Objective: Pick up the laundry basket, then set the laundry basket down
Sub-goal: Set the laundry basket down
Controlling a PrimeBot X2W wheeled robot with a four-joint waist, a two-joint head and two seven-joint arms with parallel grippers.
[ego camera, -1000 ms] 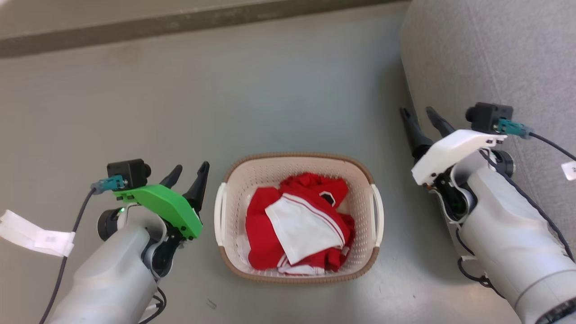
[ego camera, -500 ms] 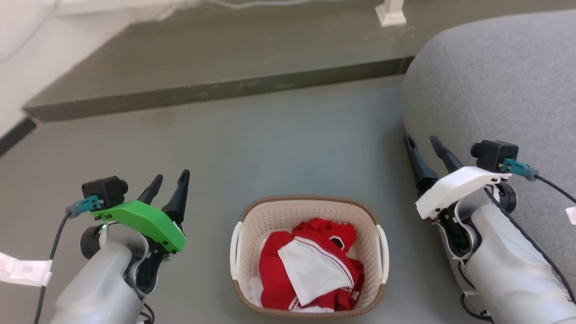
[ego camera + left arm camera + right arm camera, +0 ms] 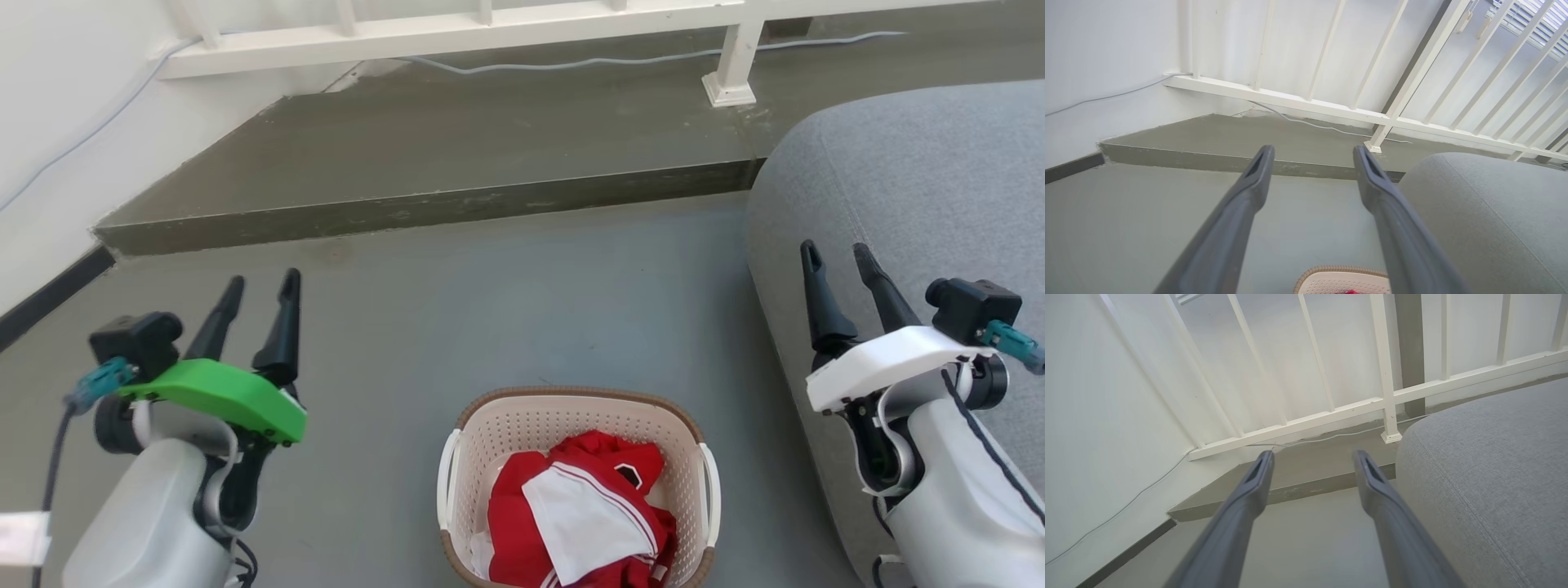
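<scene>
A: Where is the laundry basket (image 3: 522,429)?

B: On the grey floor (image 3: 490,310), at the bottom of the head view, between the two arms. Red and white clothes (image 3: 571,523) lie in it.

A: Will it be heavy?

B: I think not. It is thin plastic full of holes, and clothes are soft and light. The walls may bend, so lifting one side alone could tip it.

A: Where should it be grabbed?

B: By the left handle (image 3: 447,482) and the right handle (image 3: 710,490), one for each gripper. They look smooth, maybe slippery.

A: And the grippers?

B: The left gripper (image 3: 263,279) and the right gripper (image 3: 833,247) are out to each side, not touching it. Both have fingers spread and hold nothing.

A: What can't you see?

B: The basket's near end is cut off. What lies under the clothes is hidden. A bit of its brown rim (image 3: 1339,270) peeks into the left wrist view. Farther off are the grey sofa (image 3: 898,180), the step (image 3: 408,208) and the white railing (image 3: 490,28).
</scene>
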